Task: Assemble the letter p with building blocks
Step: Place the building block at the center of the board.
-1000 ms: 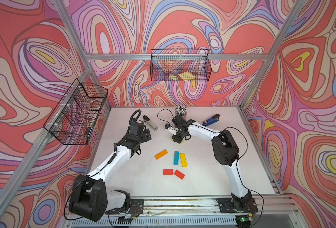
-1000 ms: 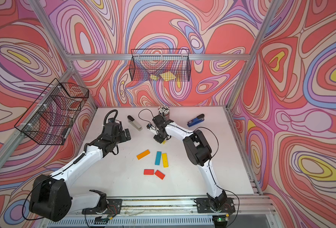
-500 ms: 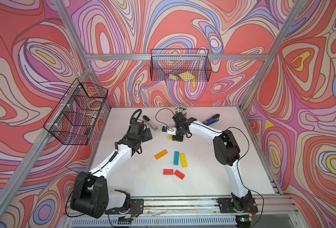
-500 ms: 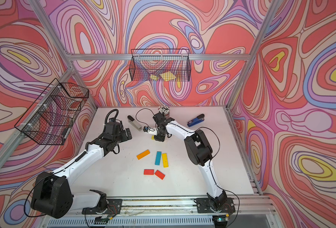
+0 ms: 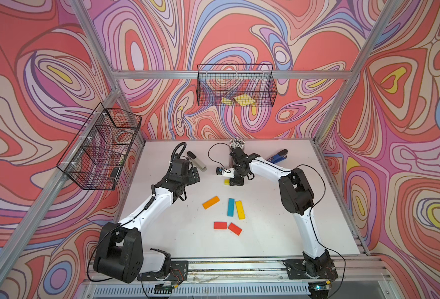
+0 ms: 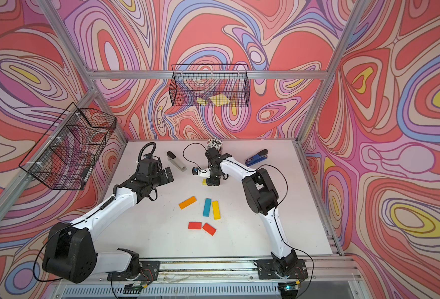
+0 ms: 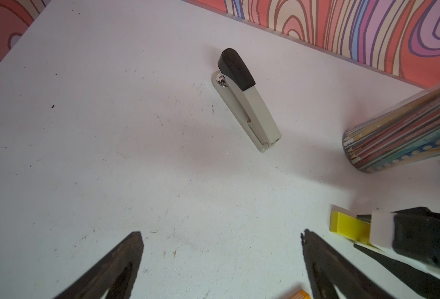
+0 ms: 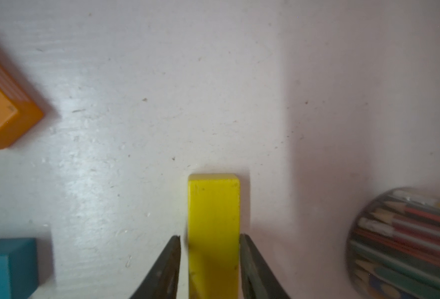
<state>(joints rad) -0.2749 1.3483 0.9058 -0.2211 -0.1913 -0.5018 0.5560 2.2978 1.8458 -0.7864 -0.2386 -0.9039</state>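
Straddling the yellow block [image 8: 213, 220] flat on the tabletop [image 8: 136, 103], your right tool [image 8: 210, 236] stands slightly parted, probably placing it; left tool [image 7: 221, 234] waits wide open.

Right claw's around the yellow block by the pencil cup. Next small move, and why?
Probably lift the right claw straight up. Its jaws stand slightly apart around the yellow block, a thin gap on one side, and the block seems to rest on the table, so it looks released; a vertical rise should avoid nudging it.
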